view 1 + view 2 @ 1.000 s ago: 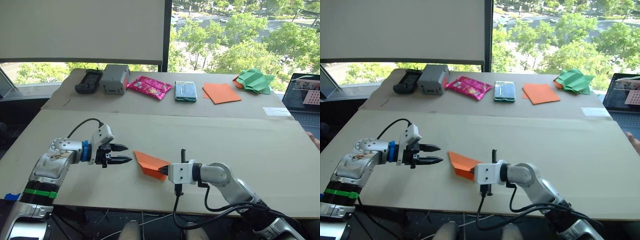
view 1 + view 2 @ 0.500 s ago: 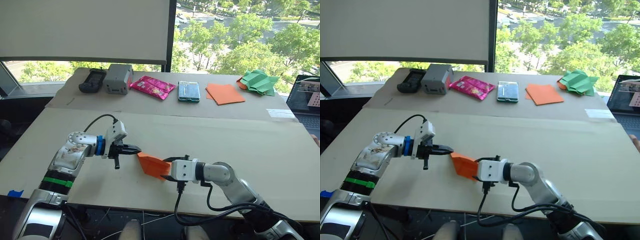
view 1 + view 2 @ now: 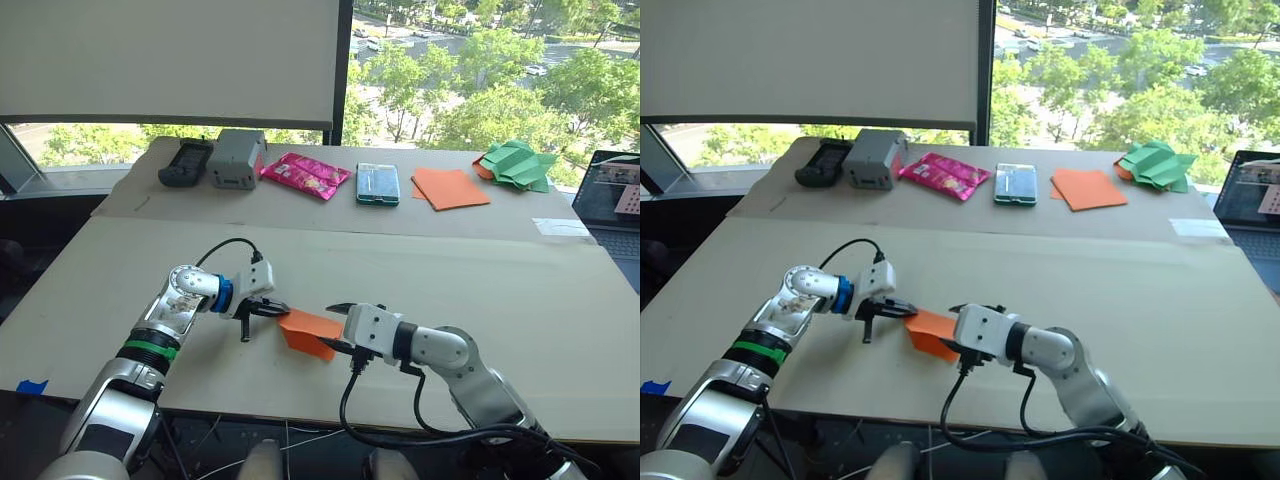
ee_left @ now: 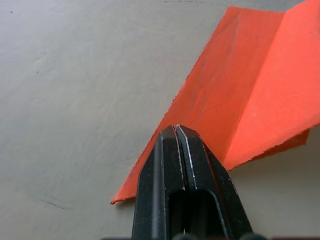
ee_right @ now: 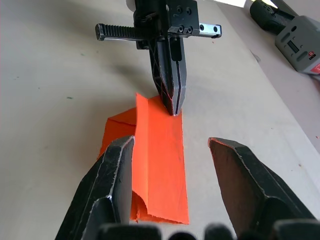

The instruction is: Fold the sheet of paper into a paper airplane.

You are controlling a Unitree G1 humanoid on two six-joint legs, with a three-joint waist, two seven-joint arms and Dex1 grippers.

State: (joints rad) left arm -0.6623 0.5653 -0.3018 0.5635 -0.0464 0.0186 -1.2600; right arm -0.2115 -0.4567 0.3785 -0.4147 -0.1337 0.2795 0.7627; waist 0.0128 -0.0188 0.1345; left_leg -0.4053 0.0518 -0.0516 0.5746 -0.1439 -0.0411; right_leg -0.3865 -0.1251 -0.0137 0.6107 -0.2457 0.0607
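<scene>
The sheet of paper (image 3: pixel 308 331), bright orange and folded into a narrow creased shape, lies near the table's front edge between my two grippers. My left gripper (image 3: pixel 283 309) is shut on its left end; the left wrist view has the closed fingertips (image 4: pixel 176 132) pinching the edge of the orange paper (image 4: pixel 240 100). My right gripper (image 3: pixel 336 328) stands open at the paper's right end, a finger on either side. In the right wrist view its open gripper (image 5: pixel 172 144) straddles the paper (image 5: pixel 160 165) without touching it, and the left gripper (image 5: pixel 174 106) holds the far end.
Along the back of the table (image 3: pixel 480 280) lie a black device (image 3: pixel 185 163), a grey box (image 3: pixel 236 158), a pink packet (image 3: pixel 305 175), a teal case (image 3: pixel 378 183), a smooth orange sheet (image 3: pixel 450 187) and a green paper shape (image 3: pixel 515 163). A laptop (image 3: pixel 612 190) sits at the right edge.
My left gripper moved right to the paper and shut on its left end. My right gripper, shut on the paper before, has opened. The camera also shifted.
</scene>
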